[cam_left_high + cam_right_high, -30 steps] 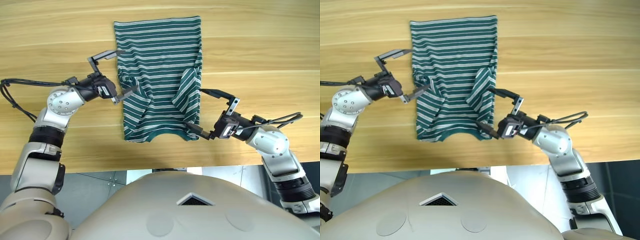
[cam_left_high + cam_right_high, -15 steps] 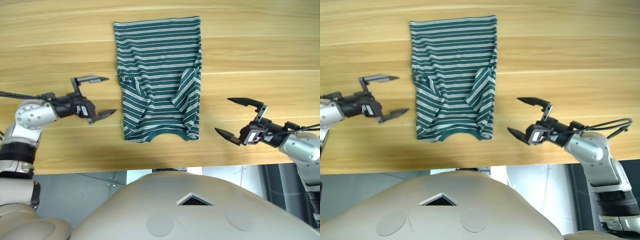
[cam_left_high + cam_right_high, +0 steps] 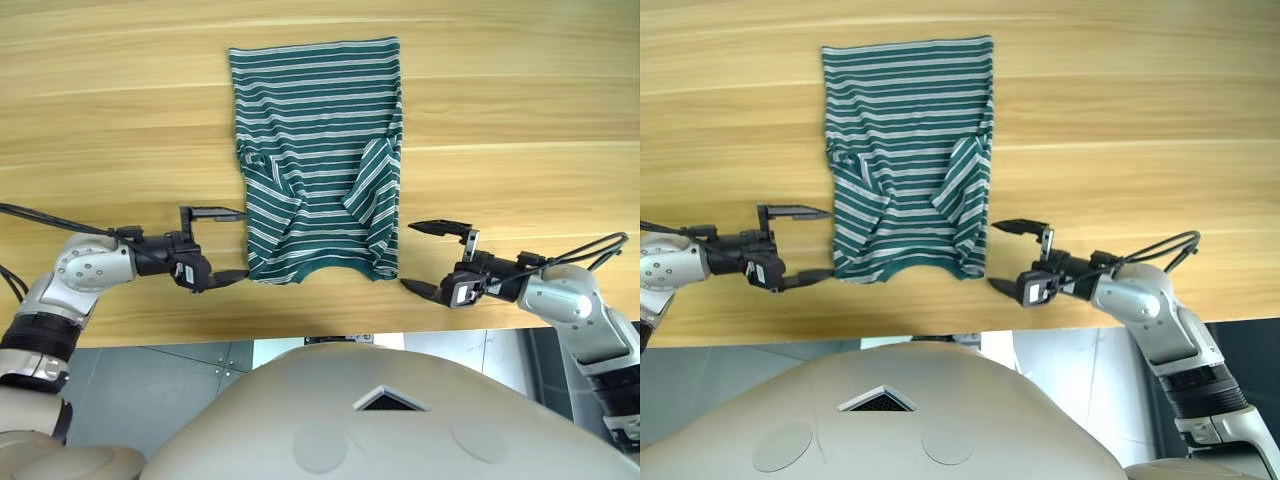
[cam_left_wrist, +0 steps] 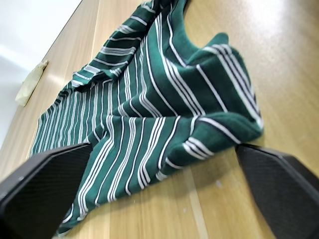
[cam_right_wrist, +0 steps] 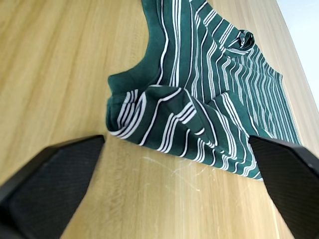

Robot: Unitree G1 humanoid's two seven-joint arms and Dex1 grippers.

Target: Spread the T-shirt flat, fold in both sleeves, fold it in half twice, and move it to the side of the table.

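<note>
A green T-shirt (image 3: 318,150) with white stripes lies lengthwise on the wooden table (image 3: 520,110), both sleeves folded in over its body, collar end nearest me. My left gripper (image 3: 228,245) is open just off the shirt's near left corner (image 4: 219,129). On the other side, my right gripper (image 3: 427,257) is open a short way off the near right corner (image 5: 124,124). Neither touches the cloth.
The table's front edge (image 3: 300,335) runs just below both grippers. Bare wood lies to the left and right of the shirt.
Both arms swung out from the shirt's sides, then came back in lower down, now flanking its near corners. The shirt has not moved.
</note>
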